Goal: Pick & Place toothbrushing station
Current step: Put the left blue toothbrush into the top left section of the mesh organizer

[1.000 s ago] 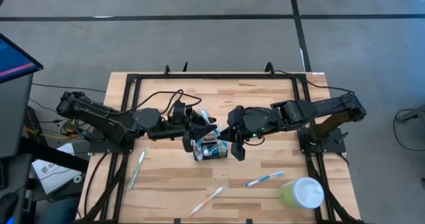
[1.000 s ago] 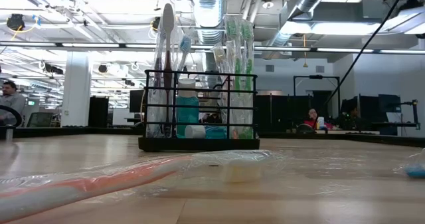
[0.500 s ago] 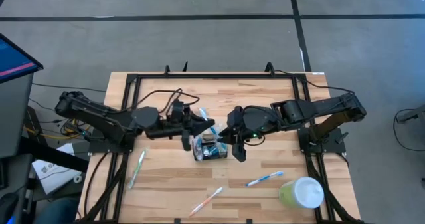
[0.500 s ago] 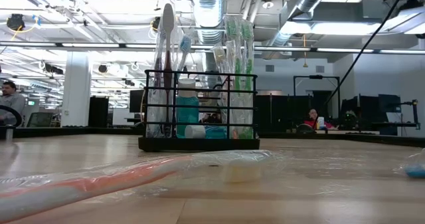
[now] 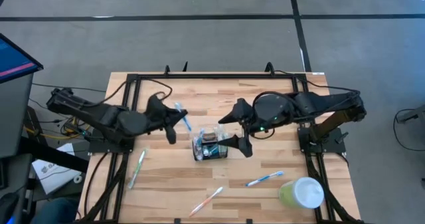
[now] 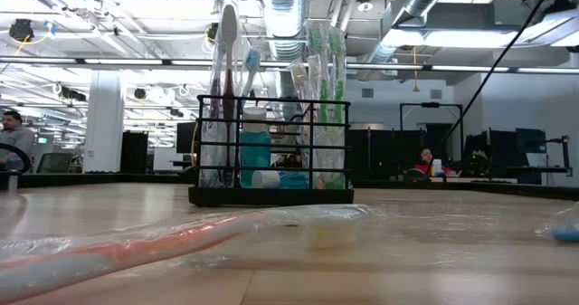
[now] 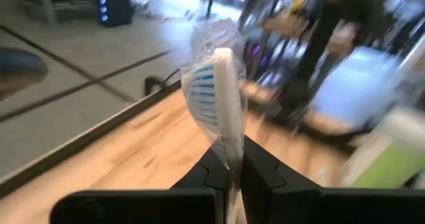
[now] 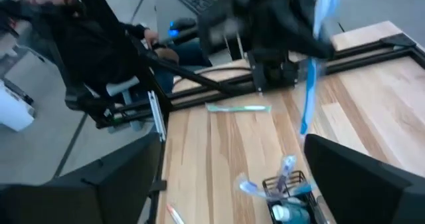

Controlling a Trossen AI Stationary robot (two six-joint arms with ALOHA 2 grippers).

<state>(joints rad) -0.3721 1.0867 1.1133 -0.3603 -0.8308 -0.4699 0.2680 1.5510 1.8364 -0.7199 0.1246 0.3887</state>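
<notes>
The toothbrushing station (image 5: 210, 147), a small black wire box with brushes and tubes standing in it, rests on its base mid-table; it also shows in the low view (image 6: 270, 151). My left gripper (image 5: 174, 117) is to its left, shut on a plastic-wrapped blue-and-white toothbrush (image 5: 181, 115). My right gripper (image 5: 236, 131) stands open above the station's right side and holds nothing. My left gripper pinches the wrapped toothbrush between its two fingers, just below the bristled head (image 7: 228, 159). The head (image 7: 214, 91) sticks out past the fingertips. The brush is lifted clear of the table and of the station, and its blue handle (image 8: 305, 114) slants down.
Loose wrapped toothbrushes lie on the table: a green one (image 5: 136, 168) at the left, an orange one (image 5: 206, 202) at the near edge, a blue one (image 5: 263, 179) to the right. A pale green cup with a white lid (image 5: 302, 193) stands at the near right corner.
My left gripper has shut on the toothbrush that my right gripper held above the station, then gone toward the table's left edge with it. My right gripper has opened wide above the station's right side and backed off slightly. The station has stayed in place.
</notes>
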